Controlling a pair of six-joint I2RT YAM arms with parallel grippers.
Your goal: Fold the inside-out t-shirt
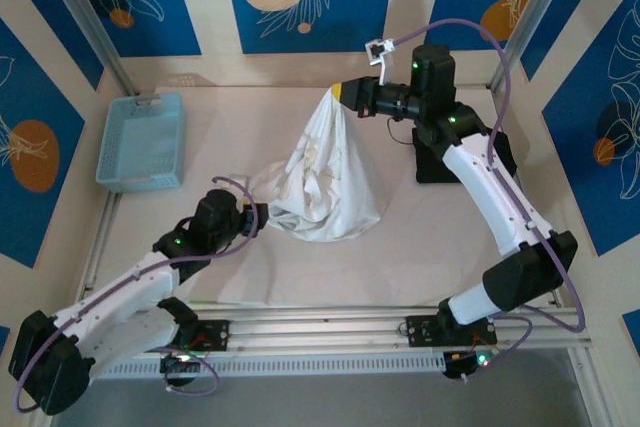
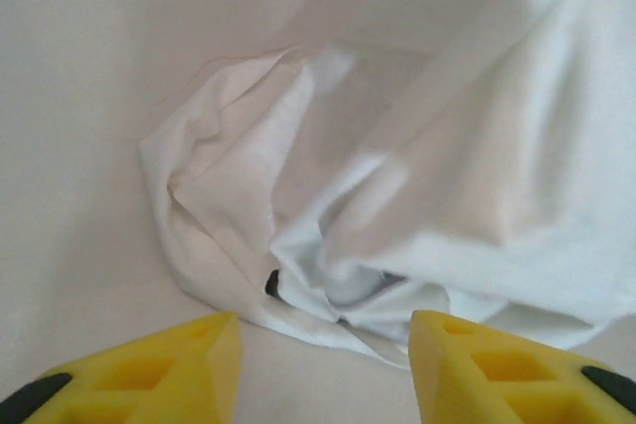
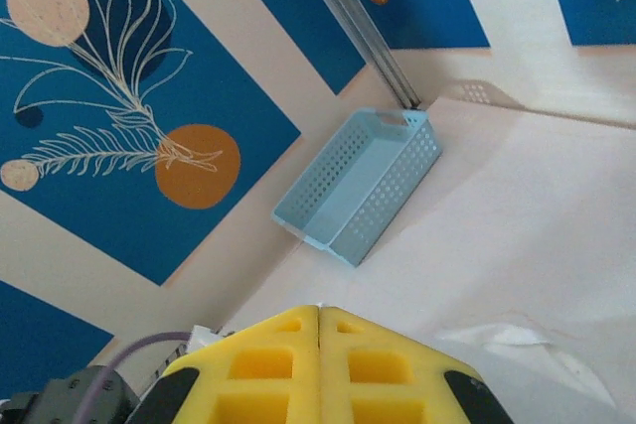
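White cotton, thin and soft: that is your t-shirt [image 1: 325, 172], and it hangs as a narrow-topped cone near the middle of the counter [image 1: 420, 237]. Its peak is pinched high up in your right fingers [image 1: 346, 93], which are clenched on the cloth. In the right wrist view those two yellow fingers [image 3: 268, 364] press flat against each other with no gap.

From that peak the fabric falls in long, straight creases and widens downward. The bottom spreads in a loose, rumpled heap that rests on the counter, with one flap trailing out to the left toward your left arm [image 1: 150, 277].

Through the left wrist camera you see the t-shirt [image 2: 477, 166] close up: pale folds stacked over each other, a rolled edge along the bottom and a small dark speck [image 2: 271, 283] in the folds, too small to identify. Your left fingers [image 2: 159, 374] are spread apart and released, with nothing between them, low over the counter just short of the cloth.

The blue basket [image 1: 140, 142] sits well apart at the far left of the counter.
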